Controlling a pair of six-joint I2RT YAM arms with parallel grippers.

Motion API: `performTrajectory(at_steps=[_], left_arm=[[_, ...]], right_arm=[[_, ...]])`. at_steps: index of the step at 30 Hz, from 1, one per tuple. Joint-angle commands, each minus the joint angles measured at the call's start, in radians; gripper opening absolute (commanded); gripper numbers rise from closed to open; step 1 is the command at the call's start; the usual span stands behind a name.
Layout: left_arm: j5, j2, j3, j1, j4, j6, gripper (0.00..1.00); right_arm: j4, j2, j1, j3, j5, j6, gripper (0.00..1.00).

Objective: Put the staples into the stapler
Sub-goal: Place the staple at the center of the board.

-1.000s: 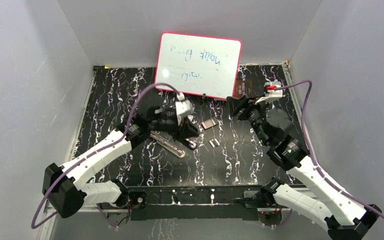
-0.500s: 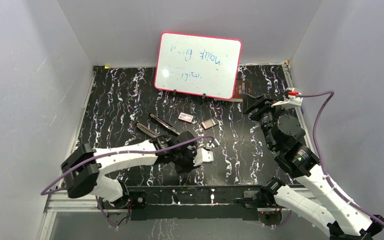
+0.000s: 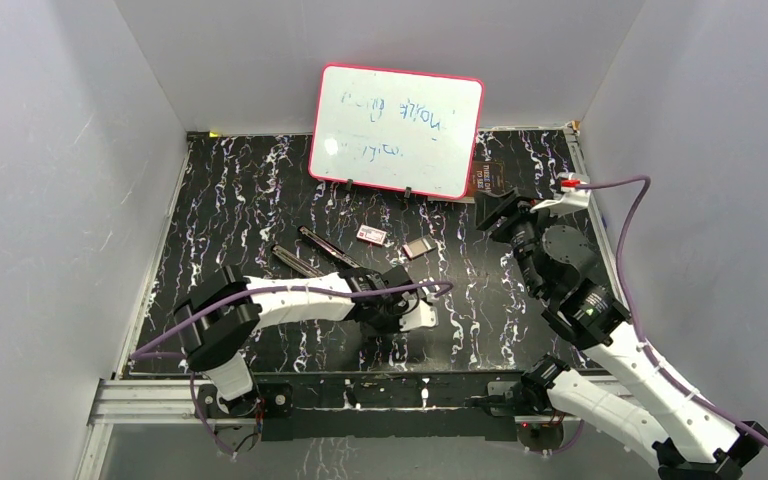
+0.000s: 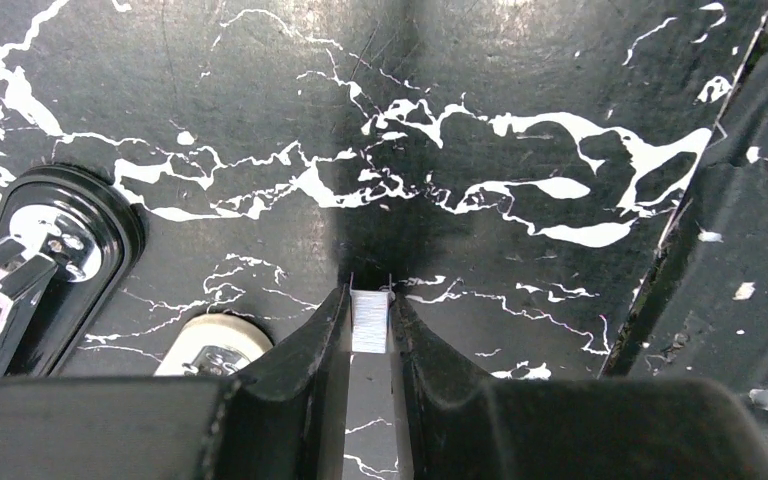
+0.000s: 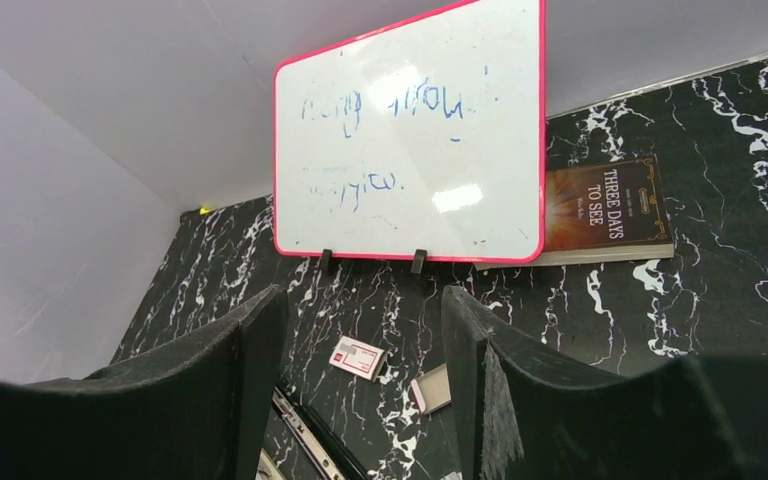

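A short silvery strip of staples [image 4: 369,320] is pinched between the tips of my left gripper [image 4: 369,300], close above the marbled black table. In the top view that left gripper [image 3: 407,303] sits low at the front middle. The slim black stapler [image 3: 315,256] lies beside a slim pale one just behind and to the left of it, and its rounded black end [image 4: 55,245] shows in the left wrist view. My right gripper [image 3: 496,209] hovers high at the back right, open and empty, looking across at the whiteboard.
A pink-framed whiteboard [image 3: 397,130] stands at the back with a book [image 5: 605,210] lying behind it. A small white box with a red label [image 3: 371,235] and a small grey tray [image 3: 417,247] lie behind the stapler. Grey walls close in both sides.
My left arm has swung from over the stapler down to the front middle, where it now holds the staples. The stapler lies further back, and the right gripper has shifted only slightly to the right.
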Motion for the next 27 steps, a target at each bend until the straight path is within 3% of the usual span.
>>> performTrajectory(at_steps=[1,9,18,22,27], left_arm=[[-0.004,0.022,0.034,-0.006,-0.031,0.018,0.13],[0.016,0.004,0.018,-0.006,-0.027,0.003,0.33],[0.016,-0.153,0.047,0.015,0.067,-0.083,0.39],[0.093,-0.284,0.038,0.132,0.177,-0.181,0.39],[0.189,-0.434,-0.01,0.356,0.3,-0.361,0.46]], right_arm=[[0.034,0.008,0.002,0.003,-0.022,0.009,0.66],[0.031,0.021,0.003,0.005,-0.031,0.003,0.66],[-0.027,0.023,0.001,0.019,0.036,-0.03,0.66],[-0.11,0.076,0.002,0.048,0.065,-0.065,0.65],[-0.34,0.313,-0.002,0.192,-0.037,-0.124,0.6]])
